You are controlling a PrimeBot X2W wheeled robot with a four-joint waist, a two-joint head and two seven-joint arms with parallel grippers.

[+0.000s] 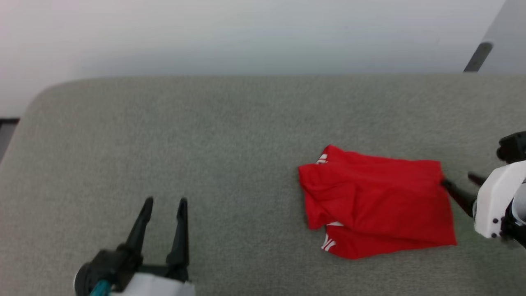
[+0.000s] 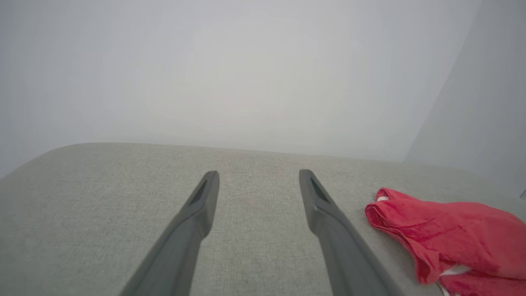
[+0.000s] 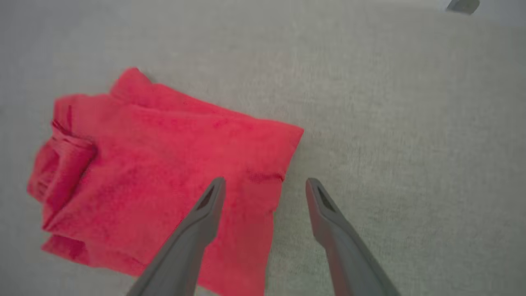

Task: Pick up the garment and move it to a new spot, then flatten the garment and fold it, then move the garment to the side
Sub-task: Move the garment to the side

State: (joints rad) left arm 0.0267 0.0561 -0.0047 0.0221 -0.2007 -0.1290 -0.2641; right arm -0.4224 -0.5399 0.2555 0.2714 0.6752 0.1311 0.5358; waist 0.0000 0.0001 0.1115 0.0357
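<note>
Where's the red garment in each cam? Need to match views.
Head view: garment right of centre, lying on the grey surface.
Left wrist view: garment in the lower right corner, cut off by the picture's edge.
Right wrist view: garment across the left and centre.
Shared landmark: the grey surface beneath it.

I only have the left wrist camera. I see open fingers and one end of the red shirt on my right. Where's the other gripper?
Observer: The right gripper is at the garment's right end, jaws open, holding nothing.
Operator: Is it over the cloth?
Observer: In the right wrist view one finger shows over the garment's edge, the other over bare cushion.
Operator: How does the shirt lie?
Observer: Folded into a rough rectangle, white trim peeking out at its left end.
</note>
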